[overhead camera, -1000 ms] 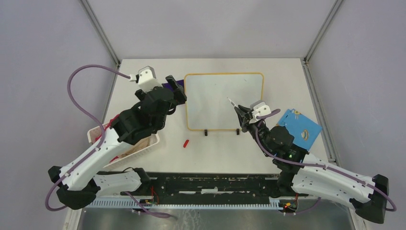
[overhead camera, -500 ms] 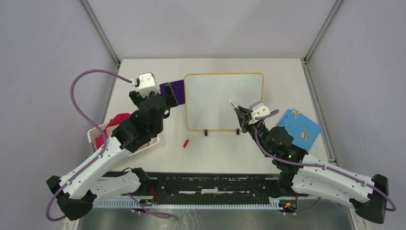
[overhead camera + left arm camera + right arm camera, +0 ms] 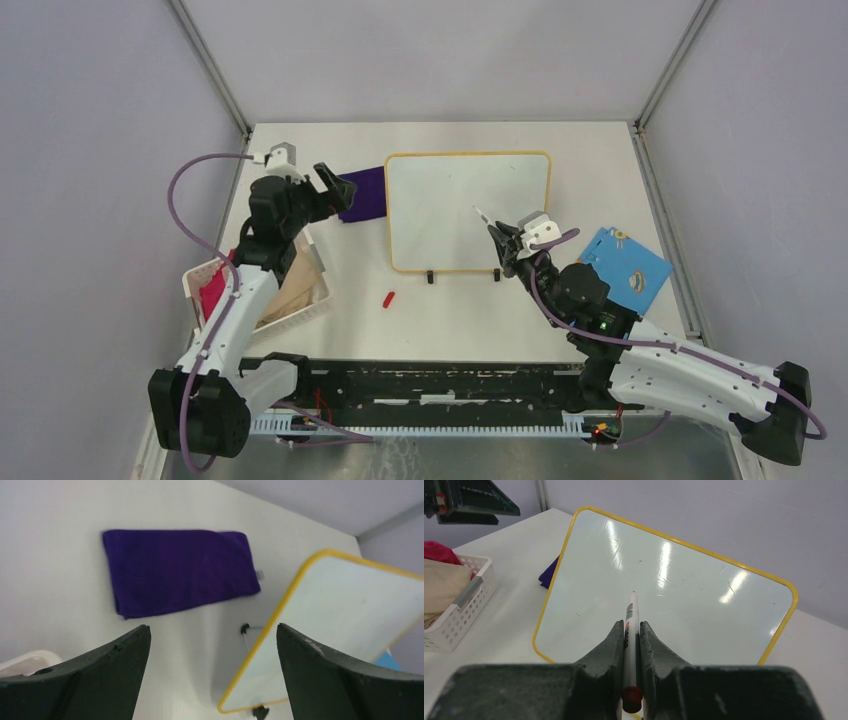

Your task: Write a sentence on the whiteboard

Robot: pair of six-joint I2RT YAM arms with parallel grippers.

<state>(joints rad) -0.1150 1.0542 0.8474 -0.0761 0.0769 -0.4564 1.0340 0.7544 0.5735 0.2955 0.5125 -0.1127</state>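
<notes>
White table [image 3: 450, 320] between pale grey walls carries the whiteboard [image 3: 455, 205] at far centre, propped on two black feet along its near edge. At near left sits a white basket [image 3: 300, 312] of cloths. Left of the board lies a purple cloth [image 3: 365, 192]; a blue card [image 3: 625, 268] lies to its right. The left gripper [image 3: 212, 630] hangs spread wide near the cloth. The right gripper [image 3: 631, 625] pinches a white marker [image 3: 630, 611] aimed at the board; contact is unclear. A red cap [image 3: 388, 298] lies near the feet.
</notes>
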